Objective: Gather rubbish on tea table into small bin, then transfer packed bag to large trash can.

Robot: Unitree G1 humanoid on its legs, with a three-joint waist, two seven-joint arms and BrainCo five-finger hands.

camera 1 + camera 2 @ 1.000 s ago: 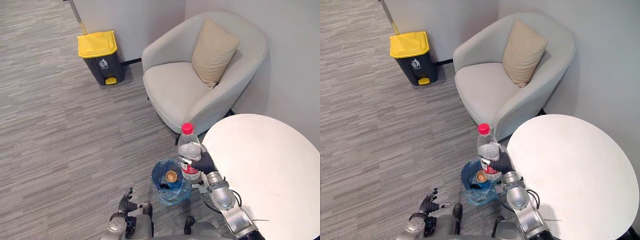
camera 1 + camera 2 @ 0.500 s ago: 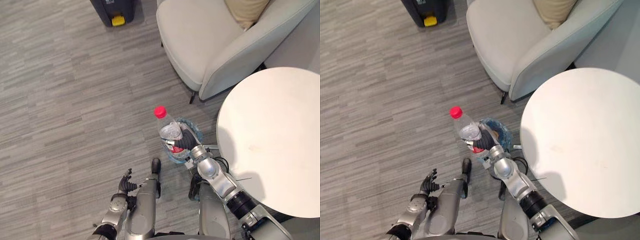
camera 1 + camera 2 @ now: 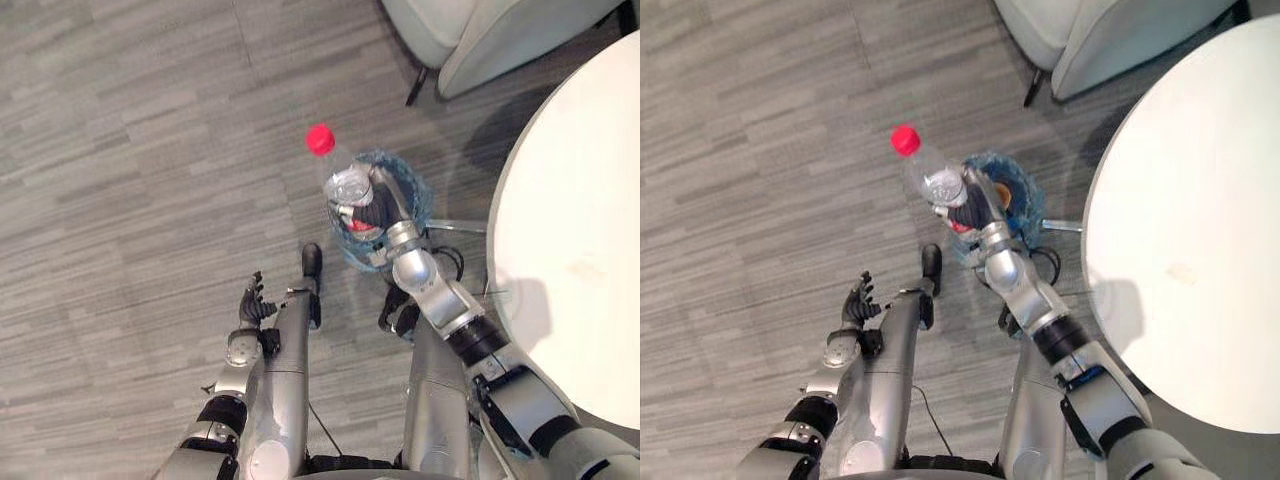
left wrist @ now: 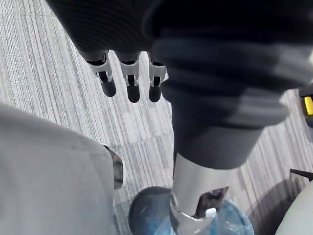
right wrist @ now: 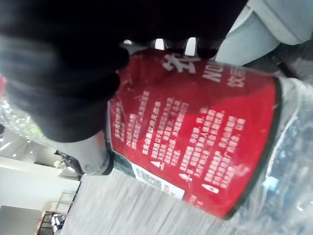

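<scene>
One bottle (image 3: 345, 183) slants above the small bin (image 3: 422, 200), cap (image 3: 320, 139) pointing left; right hand (image 3: 378, 206) fingers wrap it; left hand (image 3: 250, 301) fingers straight.

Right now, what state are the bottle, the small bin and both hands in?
Bottle: capped, tilted, held at the small bin.
Small bin: bagged in blue, a cup inside.
Right hand: shut on the bottle.
Left hand: open, idle, beside the left leg.

Bright, even overhead light; soft shadow on floor (image 3: 120, 150) beside table (image 3: 580, 250); faint sheen on bottle (image 5: 195, 132) just past fingers (image 5: 190, 46) of right hand (image 3: 378, 205).
</scene>
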